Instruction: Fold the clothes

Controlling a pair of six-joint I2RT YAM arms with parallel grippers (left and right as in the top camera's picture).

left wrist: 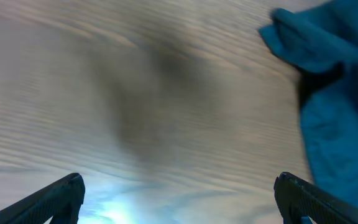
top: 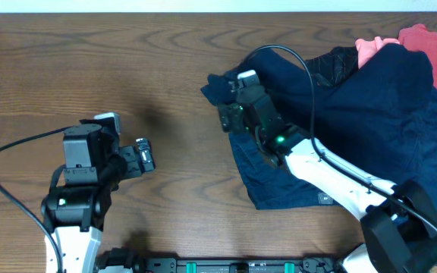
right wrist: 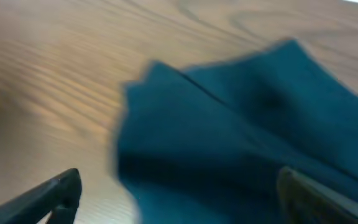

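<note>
The dark navy garment [top: 370, 114] lies crumpled across the right half of the table, one corner reaching left to the table's middle [top: 215, 85]. My right gripper [top: 230, 102] hovers over that left corner, open, with the navy cloth [right wrist: 229, 137] below and between its fingers [right wrist: 179, 193]. My left gripper [top: 144, 155] is open and empty over bare wood at the left; the navy cloth edge shows at the right of its view [left wrist: 334, 93]. Coral pink [top: 372, 47] and red [top: 431, 45] clothes lie at the back right, with black fabric [top: 332, 64] beside them.
The wooden table [top: 127, 68] spreads to the left and back. Black cables run from both arms, one arching over the navy garment [top: 306, 72]. A rail with green fittings [top: 226, 265] lines the front edge.
</note>
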